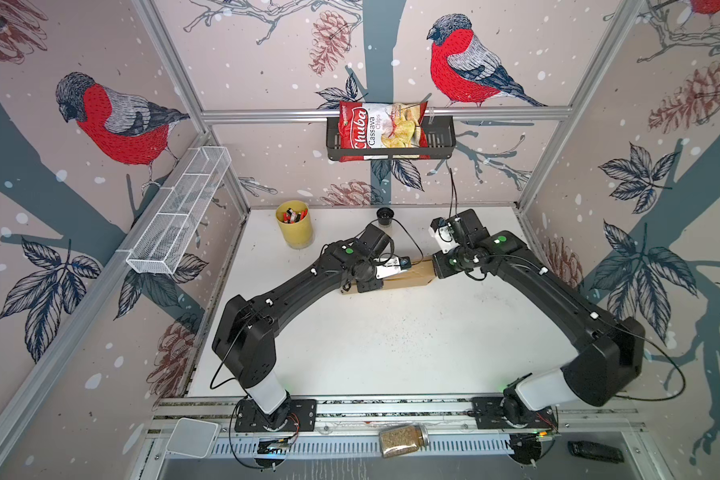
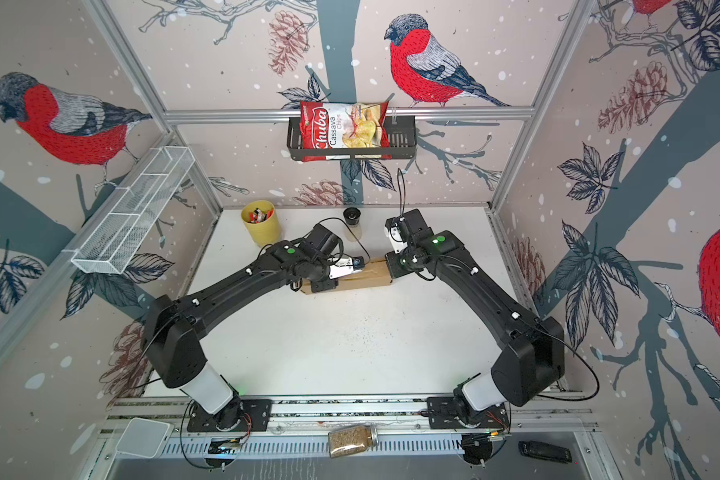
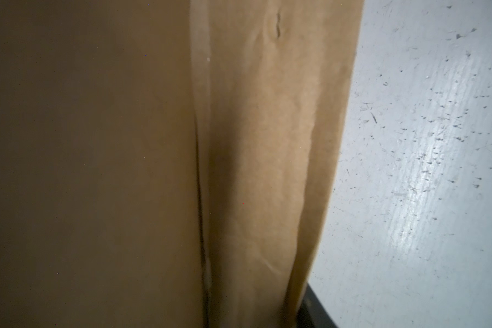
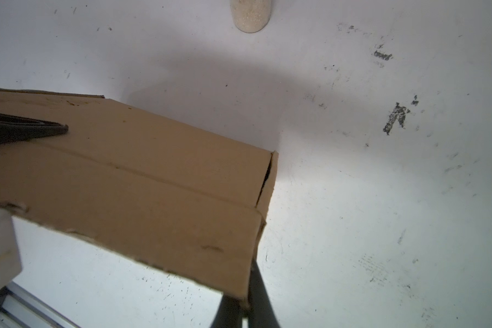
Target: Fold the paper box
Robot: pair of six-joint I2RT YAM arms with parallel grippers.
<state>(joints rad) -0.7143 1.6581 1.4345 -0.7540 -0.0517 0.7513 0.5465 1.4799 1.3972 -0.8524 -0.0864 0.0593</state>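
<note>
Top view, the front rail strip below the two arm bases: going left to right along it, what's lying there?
White square pad → glass jar of grains, lying on its side → black handheld device.

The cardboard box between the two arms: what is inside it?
Its inside is hidden. The paper box is folded shut; only a thin dark slit shows at one end corner, too dark to see through.
</note>
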